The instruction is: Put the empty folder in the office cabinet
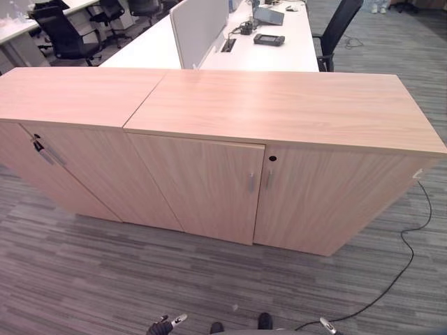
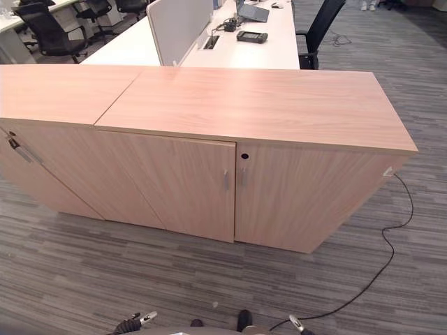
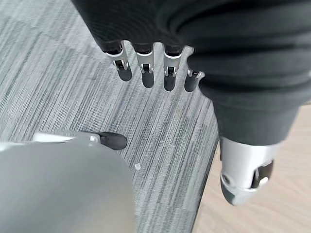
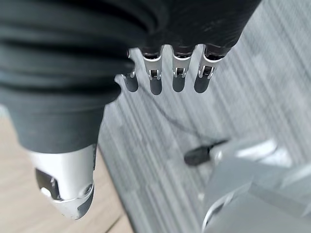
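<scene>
A low wooden office cabinet point(image 1: 279, 112) stands in front of me, its two doors point(image 1: 202, 188) closed. Slim metal handles point(image 1: 252, 183) meet at the centre, with a round keyhole point(image 1: 272, 158) above them. My left hand point(image 1: 167, 322) hangs low at the lower left, well short of the cabinet. In the left wrist view its fingers point(image 3: 145, 63) are straight and hold nothing over the carpet. My right hand point(image 1: 327, 325) hangs at the lower right, and its fingers point(image 4: 177, 68) are likewise relaxed and empty.
A second matching cabinet point(image 1: 70, 94) adjoins on the left, also closed, with a handle point(image 1: 43, 155). Behind stand white desks point(image 1: 279, 42) with a divider panel point(image 1: 199, 28) and black office chairs point(image 1: 63, 31). Grey striped carpet point(image 1: 105, 279) lies between me and the cabinets.
</scene>
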Motion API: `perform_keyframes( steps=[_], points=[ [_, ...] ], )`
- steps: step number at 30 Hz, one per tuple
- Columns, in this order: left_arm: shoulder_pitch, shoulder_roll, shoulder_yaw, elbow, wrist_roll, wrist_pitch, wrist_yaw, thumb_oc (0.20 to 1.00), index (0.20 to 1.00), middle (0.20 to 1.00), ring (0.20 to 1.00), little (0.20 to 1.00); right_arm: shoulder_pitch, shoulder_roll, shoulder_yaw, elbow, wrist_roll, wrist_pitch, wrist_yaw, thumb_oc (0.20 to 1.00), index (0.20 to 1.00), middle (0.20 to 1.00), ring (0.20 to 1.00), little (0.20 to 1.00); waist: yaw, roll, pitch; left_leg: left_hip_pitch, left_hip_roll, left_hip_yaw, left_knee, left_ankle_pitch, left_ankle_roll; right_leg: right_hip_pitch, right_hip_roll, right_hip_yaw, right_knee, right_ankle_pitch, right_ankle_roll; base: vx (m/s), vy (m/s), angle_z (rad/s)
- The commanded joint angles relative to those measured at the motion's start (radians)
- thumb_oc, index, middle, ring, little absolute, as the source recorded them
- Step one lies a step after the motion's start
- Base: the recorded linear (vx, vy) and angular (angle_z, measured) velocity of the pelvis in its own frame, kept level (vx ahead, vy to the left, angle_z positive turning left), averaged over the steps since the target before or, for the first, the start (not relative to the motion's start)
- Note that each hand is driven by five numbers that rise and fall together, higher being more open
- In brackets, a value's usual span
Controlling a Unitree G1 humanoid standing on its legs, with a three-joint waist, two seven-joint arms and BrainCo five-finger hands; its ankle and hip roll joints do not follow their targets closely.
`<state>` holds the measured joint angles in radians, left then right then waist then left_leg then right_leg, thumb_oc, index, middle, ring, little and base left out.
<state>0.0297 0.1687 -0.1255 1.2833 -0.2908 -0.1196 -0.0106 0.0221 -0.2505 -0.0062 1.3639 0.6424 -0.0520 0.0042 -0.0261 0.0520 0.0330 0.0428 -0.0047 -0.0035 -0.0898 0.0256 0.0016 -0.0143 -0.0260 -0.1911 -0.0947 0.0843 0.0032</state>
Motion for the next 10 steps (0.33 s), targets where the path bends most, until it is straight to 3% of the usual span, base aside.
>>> perform_keyframes(
  steps=[1,10],
  points=[
    [-0.008,0.022,-0.005,0.007,0.062,-0.017,0.008,1.000,1.000,1.000,1.000,1.000,-0.045,0.013,-0.005,0.015,-0.030,0.000,0.006,1.000,1.000,1.000,1.000,1.000,0.007,-0.043,-0.027,-0.023,-0.009,-0.017,0.003,-0.060,-0.039,0.027,-0.022,0.025,0.007,-0.098,0.112,0.03,0.039,-0.06],
    [-0.027,0.031,-0.091,-0.020,0.190,-0.020,0.039,1.000,1.000,1.000,1.000,1.000,-0.053,0.014,0.003,0.005,-0.036,0.002,0.000,1.000,1.000,1.000,1.000,1.000,-0.003,-0.043,-0.031,-0.004,-0.010,-0.011,0.003,-0.081,-0.036,0.034,-0.030,0.037,0.007,-0.097,0.125,0.03,0.031,-0.03]
  ],
)
